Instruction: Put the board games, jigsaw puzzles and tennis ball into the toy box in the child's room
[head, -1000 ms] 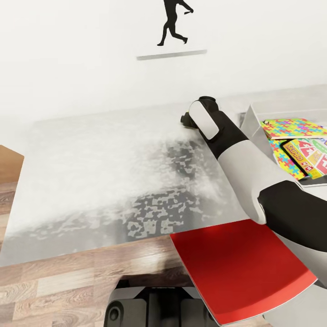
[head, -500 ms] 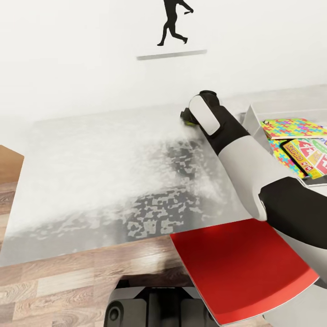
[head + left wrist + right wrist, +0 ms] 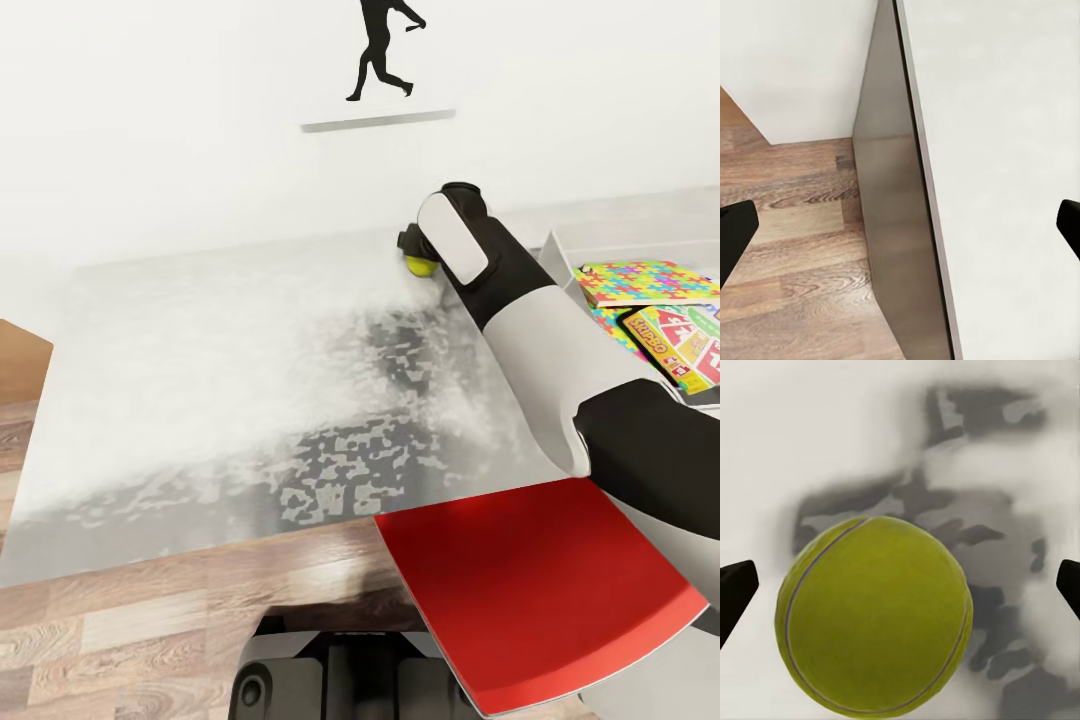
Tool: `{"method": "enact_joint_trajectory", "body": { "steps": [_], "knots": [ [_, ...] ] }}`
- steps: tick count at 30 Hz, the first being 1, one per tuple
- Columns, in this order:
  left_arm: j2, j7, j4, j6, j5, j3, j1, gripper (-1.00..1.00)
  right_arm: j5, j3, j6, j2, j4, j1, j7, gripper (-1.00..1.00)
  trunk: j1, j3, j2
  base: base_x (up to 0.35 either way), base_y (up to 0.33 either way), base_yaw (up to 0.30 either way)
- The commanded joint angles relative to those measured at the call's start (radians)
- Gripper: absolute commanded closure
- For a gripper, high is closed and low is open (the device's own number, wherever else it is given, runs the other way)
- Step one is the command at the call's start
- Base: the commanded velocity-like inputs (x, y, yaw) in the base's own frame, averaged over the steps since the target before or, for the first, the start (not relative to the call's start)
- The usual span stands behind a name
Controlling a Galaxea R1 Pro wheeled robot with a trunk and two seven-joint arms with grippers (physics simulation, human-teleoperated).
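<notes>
The right pincer (image 3: 414,252) hung over the far part of the pale bench (image 3: 200,380), its fingers (image 3: 733,592) spread wide apart, one dark tip at each edge of the right wrist view. The tennis ball (image 3: 874,613) sat between those tips, nearer one than the other, and neither tip touched it; whether it rested on the bench could not be told. From the head camera the ball (image 3: 420,265) peeked out yellow-green just under the pincer's wrist.

Beyond the right forearm, well apart from the pincer, stood the toy box (image 3: 556,262), holding the jigsaw puzzles (image 3: 640,280) and the Skip-Bo board game (image 3: 680,340).

The left pincer (image 3: 900,232) was likewise spread, black tips at both edges of its view, with nothing between them, facing a bench edge (image 3: 916,180) and wood floor (image 3: 787,247).
</notes>
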Motion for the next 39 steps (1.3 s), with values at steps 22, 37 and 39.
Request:
{"method": "enact_joint_trajectory", "body": {
  "steps": [22, 37, 39],
  "knots": [
    [-0.001, -0.005, 0.001, 0.004, -0.008, 0.0, -0.001, -1.0, -0.008, 0.004, -0.008, 0.014, 0.048, -0.002, -0.007, -1.0, 0.0, -0.001, -0.001, 0.0, 0.0, 0.0],
    [-0.001, -0.005, 0.001, 0.004, -0.007, 0.0, -0.001, -1.0, -0.008, 0.004, -0.007, 0.014, 0.048, -0.002, -0.007, 1.0, 0.0, -0.001, -0.001, 0.0, 0.0, 0.0],
    [-0.001, -0.005, 0.001, 0.004, -0.005, 0.0, -0.001, -1.0, -0.008, 0.004, -0.007, 0.014, 0.048, -0.002, -0.007, 1.0, 0.0, -0.001, -0.001, 0.0, 0.0, 0.0]
  ]
}}
